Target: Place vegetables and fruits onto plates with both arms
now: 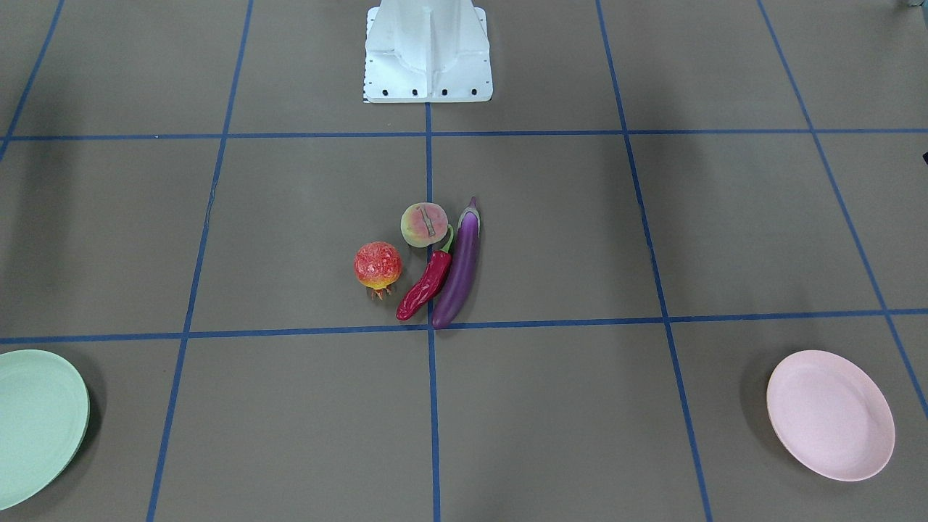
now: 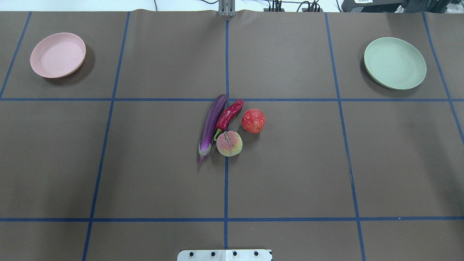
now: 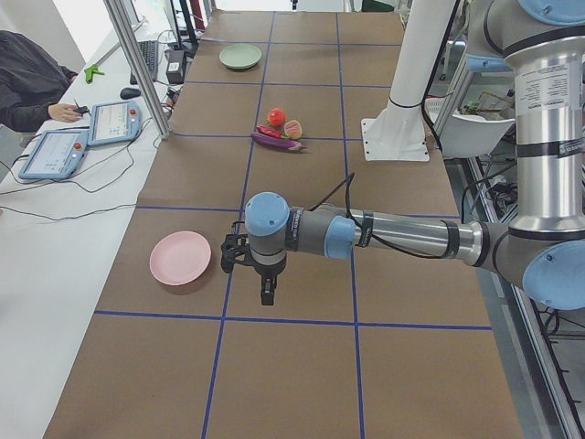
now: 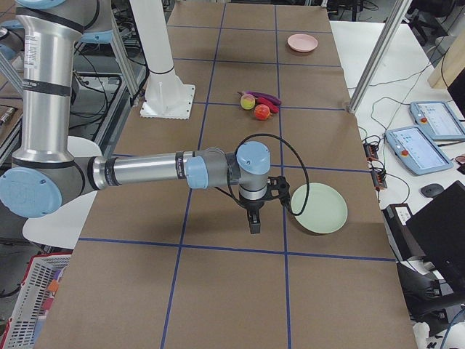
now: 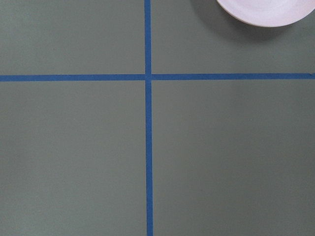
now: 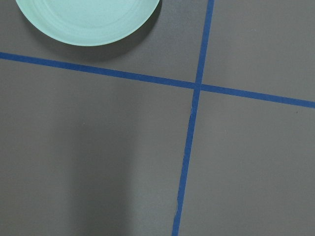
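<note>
I cannot tell whether my left gripper or right gripper gapes; best seize the outermost eggplant and pomegranate first.

eggplant: long, glossy purple, flat mid-table, pale cap pointing near
chili: curved red, snug along the eggplant's right
peach: pink-yellow, crease up, by the chili's stem
pomegranate: bumpy red-orange, just right of the chili
pink plate: far left
mint plate: far right
</note>
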Robot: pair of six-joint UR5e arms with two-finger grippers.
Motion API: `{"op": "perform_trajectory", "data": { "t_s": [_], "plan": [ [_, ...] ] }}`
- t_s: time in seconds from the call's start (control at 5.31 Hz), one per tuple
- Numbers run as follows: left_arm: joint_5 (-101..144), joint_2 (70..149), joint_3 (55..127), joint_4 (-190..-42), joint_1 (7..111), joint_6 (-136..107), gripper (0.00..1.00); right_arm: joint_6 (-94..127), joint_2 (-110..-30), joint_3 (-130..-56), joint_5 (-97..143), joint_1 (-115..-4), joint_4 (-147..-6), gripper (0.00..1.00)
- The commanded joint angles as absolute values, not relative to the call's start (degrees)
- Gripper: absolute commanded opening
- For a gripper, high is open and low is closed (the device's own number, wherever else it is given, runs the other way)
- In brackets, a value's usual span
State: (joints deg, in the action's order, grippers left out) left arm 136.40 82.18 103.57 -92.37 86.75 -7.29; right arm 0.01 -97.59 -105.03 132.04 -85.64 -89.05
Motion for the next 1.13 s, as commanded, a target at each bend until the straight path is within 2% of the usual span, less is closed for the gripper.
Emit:
{"op": "perform_trajectory", "data": {
  "t_s": [0.0, 0.19, 0.56, 0.75, 0.94],
  "plan": [
    [136.4, 82.4, 104.1, -92.4, 86.7, -7.3, 1.0, 0.3, -97.8, -104.6, 132.3, -85.6, -84.8, 1.0],
    [136.4, 82.4, 104.1, -92.5, 86.7, -7.3, 1.0, -0.1, -97.7, -104.8, 132.9, -85.6, -84.1, 1.0],
    [136.5, 82.4, 104.0, -92.5, 86.7, -7.3, 1.0, 0.5, -97.0, -104.3, 137.6, -80.9, -72.4, 1.0],
    [136.4, 82.4, 104.0, -92.5, 86.7, -7.3, 1.0, 2.3, -89.0, -101.0, 136.7, -73.0, -71.5, 1.0],
    [136.5, 82.4, 104.0, -92.6, 86.7, -7.3, 1.0, 9.2, -84.2, -100.8, 136.3, -68.8, -70.7, 1.0]
  ]
}}
